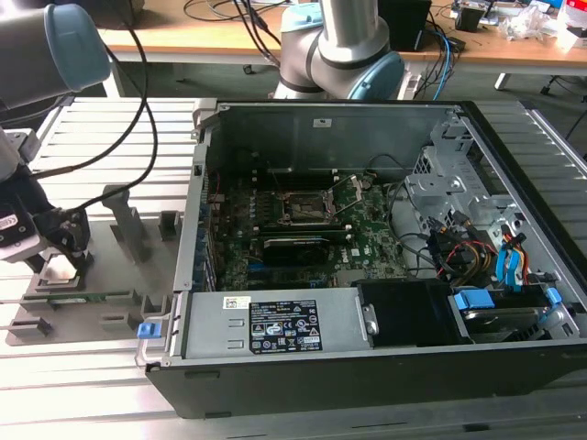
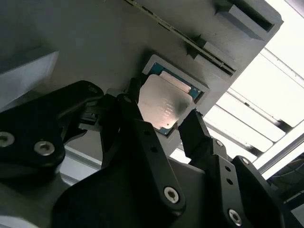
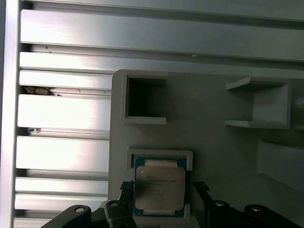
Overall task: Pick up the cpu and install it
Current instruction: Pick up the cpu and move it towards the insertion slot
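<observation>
An open computer case takes up most of the slotted aluminium bench. Its motherboard is exposed, with the dark framed socket near the middle. Beside the case, toward the bench's edge on the exterior view's left, lies a grey holder plate. The pincer is down over that plate, released, with one finger on each side of the cpu, not clamping it. The cpu lies flat in a square recess close to one edge of the plate.
</observation>
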Action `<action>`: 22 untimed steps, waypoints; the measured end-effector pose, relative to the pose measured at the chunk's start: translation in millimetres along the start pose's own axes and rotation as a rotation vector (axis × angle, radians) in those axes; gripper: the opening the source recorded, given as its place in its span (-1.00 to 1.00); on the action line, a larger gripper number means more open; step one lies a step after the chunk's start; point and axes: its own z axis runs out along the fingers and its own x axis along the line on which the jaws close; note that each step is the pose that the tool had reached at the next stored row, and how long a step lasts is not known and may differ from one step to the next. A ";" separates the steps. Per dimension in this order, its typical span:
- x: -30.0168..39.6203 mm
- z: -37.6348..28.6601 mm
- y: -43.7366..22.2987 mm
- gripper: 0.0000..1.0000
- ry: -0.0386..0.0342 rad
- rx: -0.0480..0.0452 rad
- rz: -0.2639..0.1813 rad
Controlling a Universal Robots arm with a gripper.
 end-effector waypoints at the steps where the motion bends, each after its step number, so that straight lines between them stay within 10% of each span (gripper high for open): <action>1: 0.1 1.0 0.1 0.20 -0.0001 0.0000 -0.001; 22: 1.3 11.3 0.7 0.08 -0.0001 -0.0002 -0.007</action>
